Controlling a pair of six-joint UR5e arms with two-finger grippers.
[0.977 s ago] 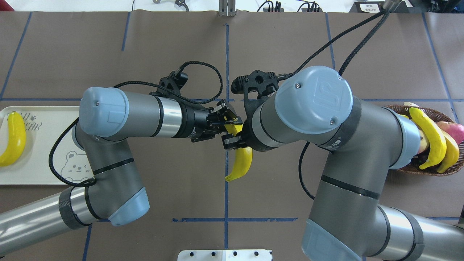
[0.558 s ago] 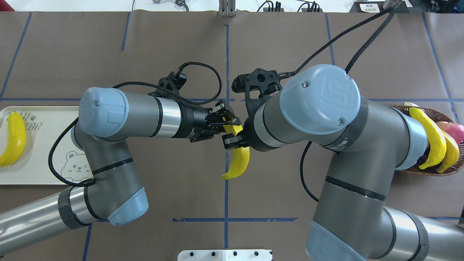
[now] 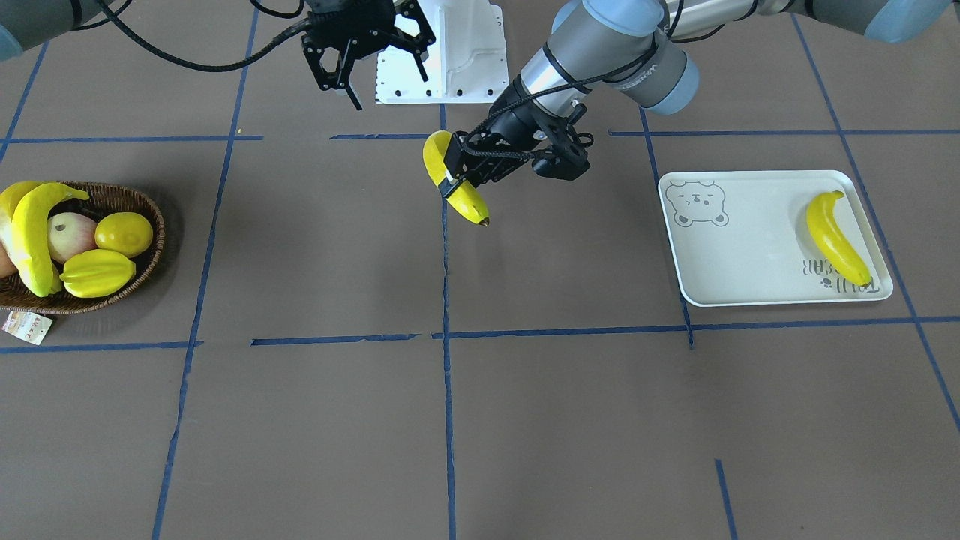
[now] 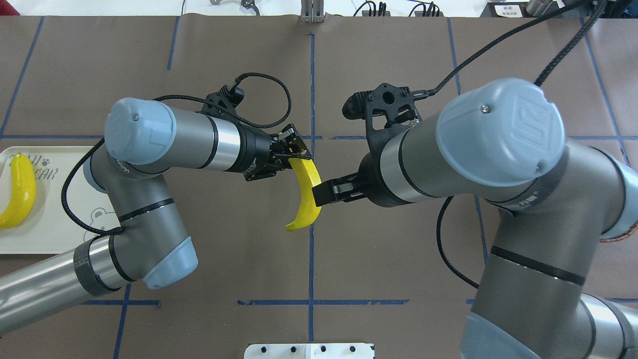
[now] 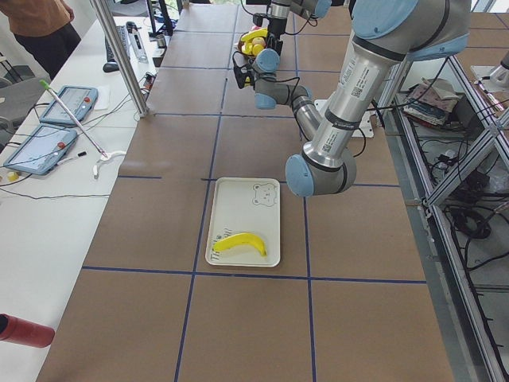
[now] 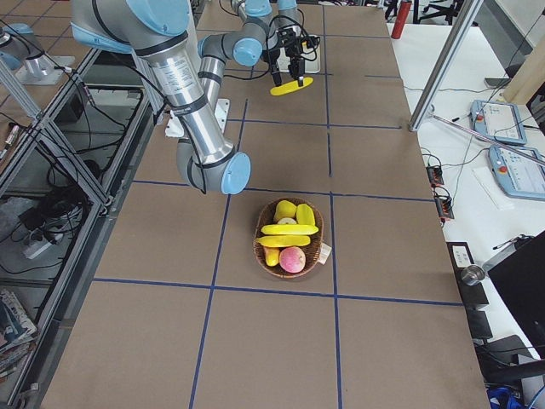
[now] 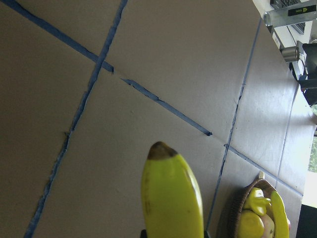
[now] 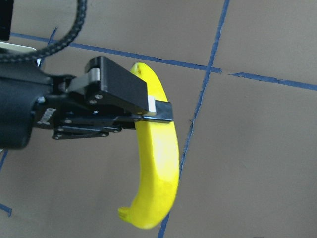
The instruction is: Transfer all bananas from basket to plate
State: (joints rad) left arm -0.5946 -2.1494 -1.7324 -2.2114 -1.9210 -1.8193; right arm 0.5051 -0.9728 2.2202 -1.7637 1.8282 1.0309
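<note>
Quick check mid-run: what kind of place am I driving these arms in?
Most likely a robotics lab workstation, not a kitchen: the brown table is gridded with blue tape, teach pendants lie on a white side desk, and an aluminium post stands beside them.

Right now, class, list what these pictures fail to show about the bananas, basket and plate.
Basket: overhead, the right arm hides nearly all of it.
One basket banana: front-facing view, cut by the left edge.
Plate: overhead, cut by the left edge; the left arm overlaps it.
Held banana: left wrist view, the jaws gripping it are cut off at the bottom.
</note>
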